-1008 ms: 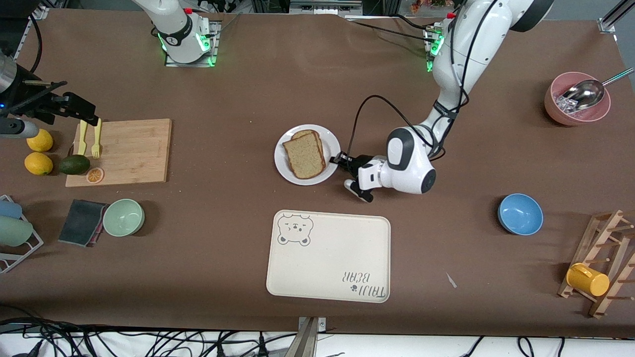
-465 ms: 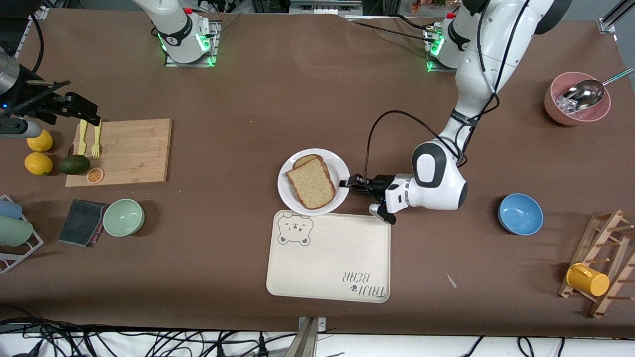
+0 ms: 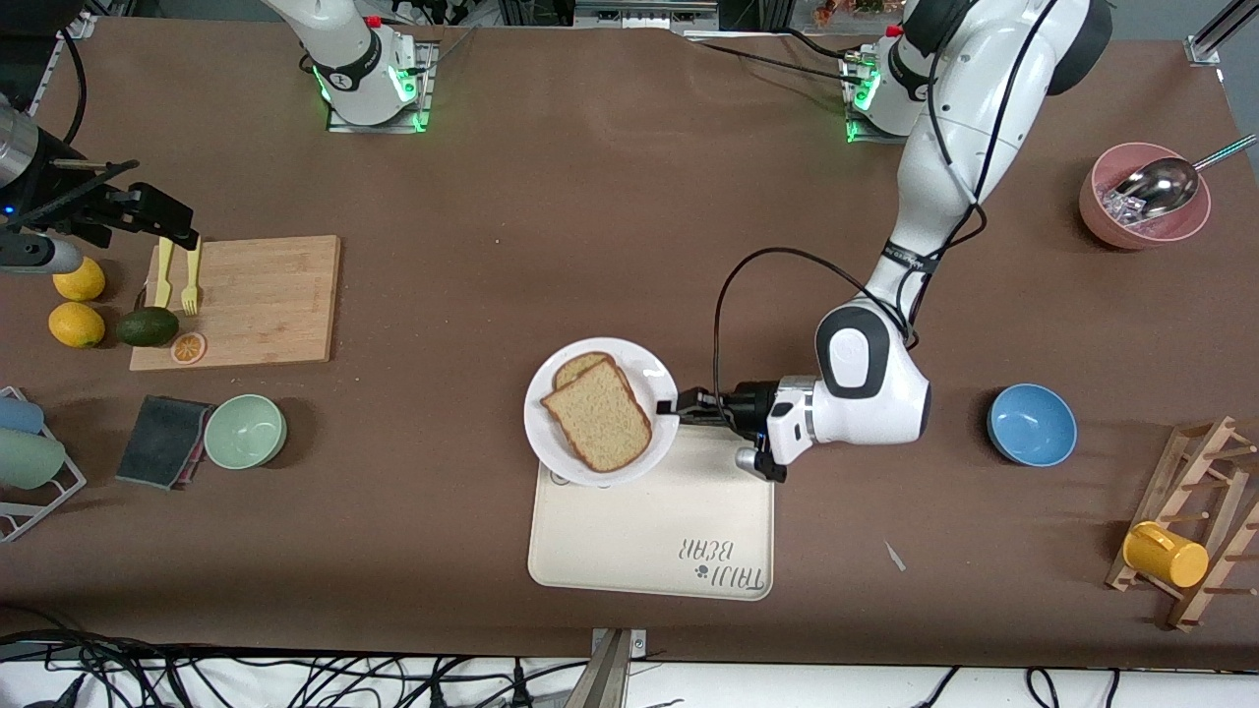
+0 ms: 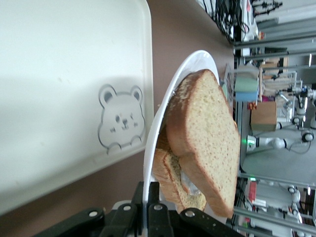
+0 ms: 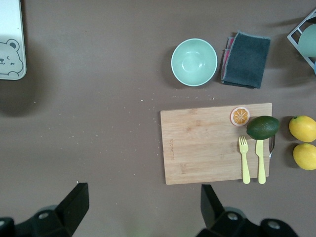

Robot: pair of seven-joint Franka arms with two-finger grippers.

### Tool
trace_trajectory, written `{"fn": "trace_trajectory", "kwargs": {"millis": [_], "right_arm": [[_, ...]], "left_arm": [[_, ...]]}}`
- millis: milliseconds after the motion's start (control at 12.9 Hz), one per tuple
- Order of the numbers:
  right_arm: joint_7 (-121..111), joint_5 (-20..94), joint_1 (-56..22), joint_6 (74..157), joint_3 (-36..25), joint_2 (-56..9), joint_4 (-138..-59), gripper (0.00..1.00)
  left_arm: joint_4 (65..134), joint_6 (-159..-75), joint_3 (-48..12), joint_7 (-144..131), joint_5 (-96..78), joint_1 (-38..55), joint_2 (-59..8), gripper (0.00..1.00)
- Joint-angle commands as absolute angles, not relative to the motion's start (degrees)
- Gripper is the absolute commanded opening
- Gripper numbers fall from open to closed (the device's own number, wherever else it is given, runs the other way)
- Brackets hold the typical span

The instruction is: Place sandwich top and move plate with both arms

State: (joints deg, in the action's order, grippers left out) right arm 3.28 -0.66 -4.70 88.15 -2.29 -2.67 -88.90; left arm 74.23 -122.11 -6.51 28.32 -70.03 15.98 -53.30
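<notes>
A: How will the plate (image 3: 643, 376) handle?

B: I'd judge it stiff and light but glazed, so slippery at a thin edge. The left gripper (image 3: 673, 406) is clenched on its rim at the side toward the left arm's end of the worktop (image 3: 590, 197), which looks the sensible hold (a rim pinch leaves the whole load hanging out from the fingers). The top (image 3: 598, 413) is soft bread resting loose on a lower slice (image 3: 573, 368), nothing pinning it, so a tilt could slide it.

A: Where is the plate?

B: Out in front of that gripper, over the tray (image 3: 649, 531) edge nearest the bases, covering the bear corner.

A: Anything the left wrist view adds?

B: Yes: the plate (image 4: 163, 118) shows clear of the tray (image 4: 59, 89), the bear print (image 4: 121, 117) uncovered below it, and the stacked top (image 4: 207, 138) seen at a slant, its broad face in view. The front view hides that gap.

A: And the right gripper (image 5: 140, 210)?

B: Released, waiting high over bare worktop beside the board (image 5: 207, 143); its view shows a green bowl (image 5: 194, 62) too.
</notes>
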Motion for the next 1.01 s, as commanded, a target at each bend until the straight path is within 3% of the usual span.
{"fn": "trace_trajectory", "kwargs": {"millis": [0,233,543,930], "right_arm": [[2.46,-1.32,-4.75,87.8,-2.29,-3.08,-87.63,1.0],[2.46,-1.32,-4.75,87.89,-2.37,-3.08,-87.63,1.0],[2.46,-1.32,-4.75,87.89,-2.37,-3.08,-87.63,1.0],[2.46,-1.93,-4.75,87.89,-2.37,-3.08,-87.63,1.0]], "left_arm": [[66.72,-126.36,-6.59,27.16,-73.55,16.08,-58.97,0.0],[66.62,-127.44,-6.42,28.04,-81.12,16.0,-60.11,0.0],[63.46,-127.53,-4.31,28.92,-81.12,16.08,-63.45,0.0],[64.6,-127.53,-4.22,32.6,-80.86,16.0,-64.16,0.0]]}}
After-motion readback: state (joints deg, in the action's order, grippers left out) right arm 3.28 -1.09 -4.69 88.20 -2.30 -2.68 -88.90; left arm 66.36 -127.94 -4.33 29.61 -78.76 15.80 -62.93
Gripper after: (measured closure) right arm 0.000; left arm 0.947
